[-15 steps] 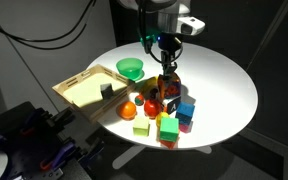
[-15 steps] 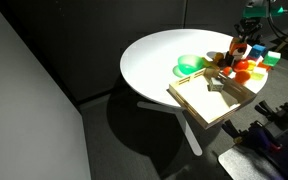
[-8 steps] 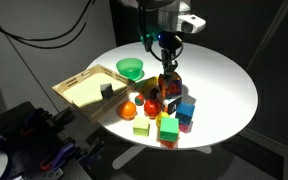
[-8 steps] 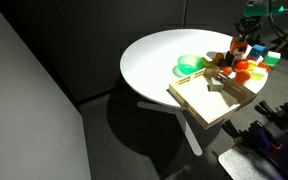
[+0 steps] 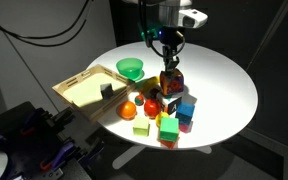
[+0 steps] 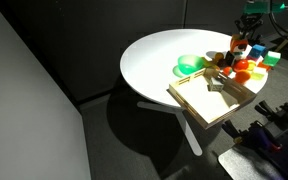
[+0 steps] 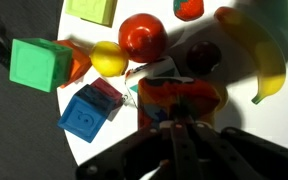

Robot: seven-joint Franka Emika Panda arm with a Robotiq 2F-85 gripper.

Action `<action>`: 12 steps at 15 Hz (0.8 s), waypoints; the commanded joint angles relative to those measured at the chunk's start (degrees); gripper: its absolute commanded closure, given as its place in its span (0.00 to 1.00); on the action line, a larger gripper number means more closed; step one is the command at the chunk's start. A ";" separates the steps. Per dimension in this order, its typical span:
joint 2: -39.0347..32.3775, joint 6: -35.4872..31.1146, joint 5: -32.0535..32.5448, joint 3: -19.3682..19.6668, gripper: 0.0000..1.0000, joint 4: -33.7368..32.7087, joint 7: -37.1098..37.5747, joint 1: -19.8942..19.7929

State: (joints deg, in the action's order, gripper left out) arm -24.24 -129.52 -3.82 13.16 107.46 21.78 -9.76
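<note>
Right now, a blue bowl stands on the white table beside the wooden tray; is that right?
Not quite: the bowl is green, as both exterior views show. It does stand on the white table beside the wooden tray.

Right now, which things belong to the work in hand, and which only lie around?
In hand:
gripper
orange packet, directly below it

Lying about:
green bowl
wooden tray
blue block
green cube
red ball
</note>
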 commanded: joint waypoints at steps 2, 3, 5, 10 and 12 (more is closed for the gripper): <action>2.10 0.28 0.48 0.15 1.00 0.17 -1.07 -0.10; 2.37 0.23 0.50 0.16 1.00 0.22 -1.10 -0.10; 2.84 0.14 0.52 0.16 1.00 0.30 -1.14 -0.11; 4.20 -0.05 0.57 0.13 1.00 0.54 -1.31 -0.11; 4.58 -0.10 0.58 0.11 1.00 0.61 -1.42 -0.11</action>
State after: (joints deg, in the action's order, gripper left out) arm -21.35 -129.55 -3.82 13.17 107.46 21.43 -9.76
